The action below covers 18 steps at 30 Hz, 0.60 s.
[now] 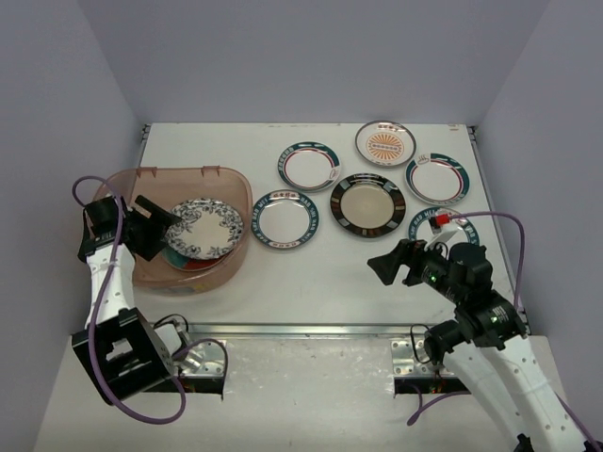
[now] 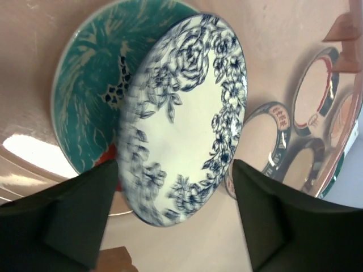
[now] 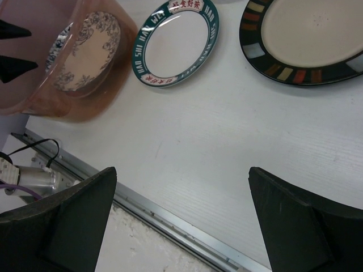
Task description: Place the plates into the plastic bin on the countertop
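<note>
**Setting the blue floral plate down in the bin**

Top view: the left tool [image 1: 155,231] hangs over the plastic bin [image 1: 179,172] at the left of the table [image 1: 311,292]. The blue floral plate [image 1: 204,228] sits tilted inside the bin. Six plates lie on the table to the right, among them a teal-rimmed plate [image 1: 285,218] just beside the bin and a dark-rimmed plate [image 1: 367,204]. The right tool [image 1: 396,266] hovers near them.

Left wrist view: the jaws stand apart on either side of the floral plate, which leans on a red-and-teal plate [image 2: 85,96] beneath it. I judge it unclamped.

Right wrist view: the jaws are wide with only bare table between them, and the teal-rimmed plate lies ahead.

The step in hand looks like the drop-off of a second plate. Next, the left tool needs to lift clear of the bin. Then one tool must pinch the low rim of a plate lying flat, probably the teal-rimmed one.
</note>
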Motion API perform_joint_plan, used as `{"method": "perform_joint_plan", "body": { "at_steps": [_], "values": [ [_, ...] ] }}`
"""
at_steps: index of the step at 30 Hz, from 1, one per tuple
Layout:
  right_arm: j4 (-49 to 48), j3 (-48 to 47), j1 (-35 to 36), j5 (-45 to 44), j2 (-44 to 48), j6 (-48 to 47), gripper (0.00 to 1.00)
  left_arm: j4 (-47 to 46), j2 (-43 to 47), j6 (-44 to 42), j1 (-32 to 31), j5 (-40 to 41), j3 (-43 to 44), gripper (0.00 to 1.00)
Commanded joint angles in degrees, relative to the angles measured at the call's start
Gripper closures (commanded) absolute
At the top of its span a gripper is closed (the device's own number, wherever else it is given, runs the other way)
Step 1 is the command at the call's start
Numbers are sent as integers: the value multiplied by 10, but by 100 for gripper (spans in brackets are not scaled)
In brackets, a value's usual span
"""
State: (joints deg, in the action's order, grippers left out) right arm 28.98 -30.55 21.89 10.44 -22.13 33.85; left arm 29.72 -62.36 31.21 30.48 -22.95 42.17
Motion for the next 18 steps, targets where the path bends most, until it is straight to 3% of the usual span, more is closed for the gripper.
{"method": "perform_joint_plan", "body": {
  "at_steps": [1, 2, 9, 13, 18],
  "values": [
    [-29, 5, 0, -12, -31, -3, 1, -34, 49, -5, -4, 36, 3, 6],
    [-29, 7, 0, -20, -41, -2, 1, -28, 59, -8, -4, 50, 7, 0],
    [-33, 16, 0, -44, -143, 23, 1, 21, 76, -25, -4, 140, 68, 0],
    [-38, 28, -1, -129, -190, 84, 1, 42, 107, -46, -24, 133, 113, 0],
    [-209, 118, -14, -201, -227, 145, 1, 81, 142, -57, -140, 85, 186, 0]
  ]
}}
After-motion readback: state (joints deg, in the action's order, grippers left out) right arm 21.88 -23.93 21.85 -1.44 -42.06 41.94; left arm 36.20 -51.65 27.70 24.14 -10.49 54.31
